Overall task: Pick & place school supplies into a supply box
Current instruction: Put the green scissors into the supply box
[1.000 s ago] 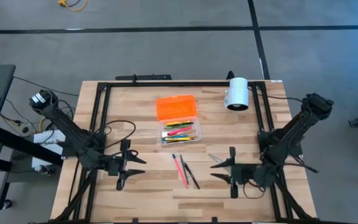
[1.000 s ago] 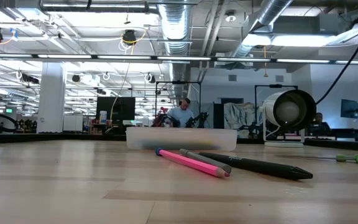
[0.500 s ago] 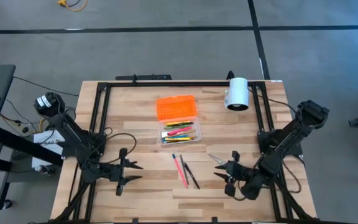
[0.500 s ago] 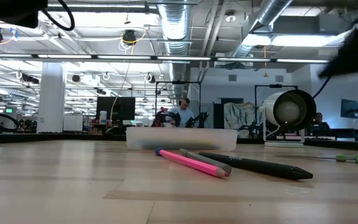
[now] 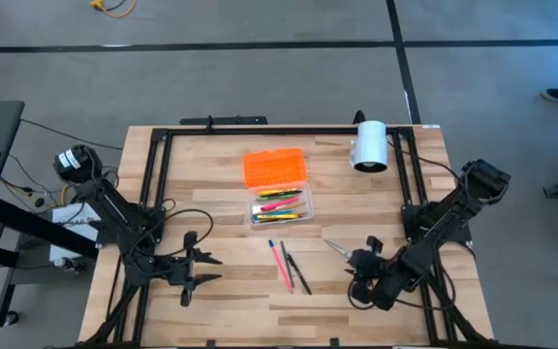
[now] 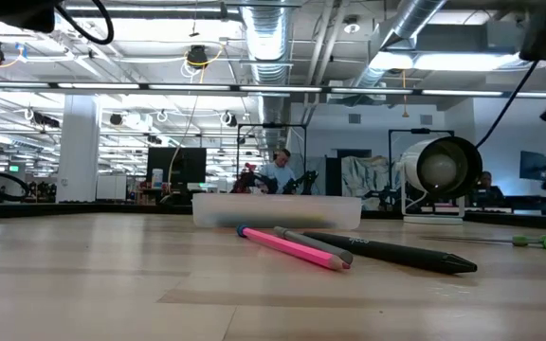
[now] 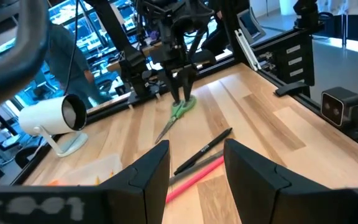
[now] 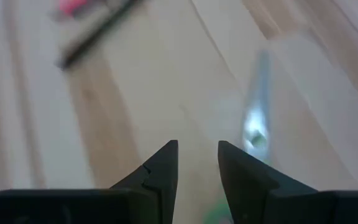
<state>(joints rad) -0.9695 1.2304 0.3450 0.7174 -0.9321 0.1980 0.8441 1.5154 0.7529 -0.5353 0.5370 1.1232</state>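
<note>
1. Since a second ago my right hand (image 5: 360,264) has swung down and in toward the scissors (image 5: 336,248); my left hand (image 5: 204,269) has slid back a little toward the counter's near-left side.
2. Right hand: fingers spread, grasping nothing, low over the scissors' green handle end. I read this as lining up a pick.
3. In the right wrist view the fingers (image 8: 164,167) stand apart, with the scissors' blade (image 8: 258,93) just ahead and off to one side, so the approach looks not yet centred.
4. Left hand: fingers (image 7: 151,171) released, empty, parked well apart from the supplies, leaving the middle free for the other arm.
5. Box (image 5: 281,208) sits at the counter's centre, open, already holding several coloured pens. Its orange lid (image 5: 275,167) lies flat just behind it, out of the way so drops go straight in.
6. Still loose in front of the box: pink pen (image 5: 284,266), a grey pencil (image 6: 313,243) and black pen (image 5: 300,275), close together, not yet placed.
7. Counter (image 5: 211,165): pale wood planks inside a black frame; a white cylinder (image 5: 368,145) lies at the far right.
8. Room: grey floor, open workshop with ceiling ducts and strip lights; a person (image 6: 278,173) sits far behind the box.
</note>
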